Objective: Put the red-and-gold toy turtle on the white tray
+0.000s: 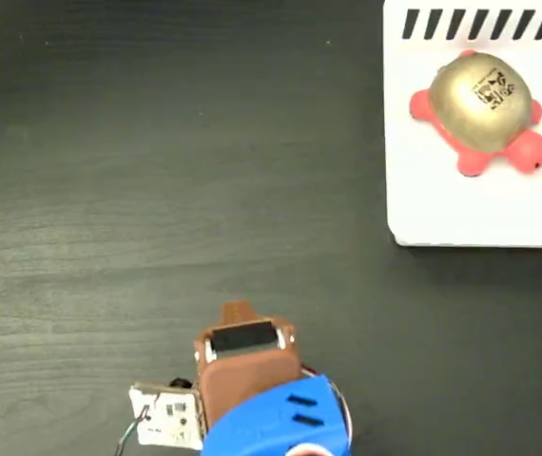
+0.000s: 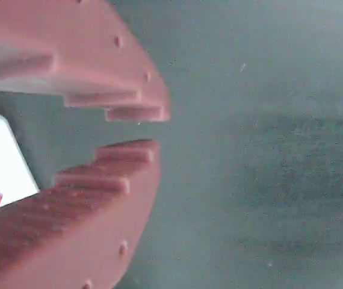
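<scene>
Table (image 1: 157,190): dark wood-grain surface, filling the fixed view and forming the blurred background of the wrist view.

White tray (image 1: 461,214): flat white board with a rounded lower-left corner, at the upper right of the fixed view, cut off by the picture's edge. Black diagonal stripes run along its top and right edges.

Arm (image 1: 271,423): at the bottom centre of the fixed view, well apart from the tray; blue housing below, brown section above it, a small pale circuit board (image 1: 166,416) with wires at its left.

Red-and-gold toy turtle (image 1: 480,112): resting on the white tray, near its upper right part. Gold domed shell with a dark printed mark; coral-red head pointing to the lower right; stubby red legs showing around the shell.

Hand (image 2: 144,129): reddish-brown, two stepped fingers (image 2: 99,90) seen close in the wrist view. Tips parted by a narrow gap, nothing between them; released and empty, above bare table.
</scene>
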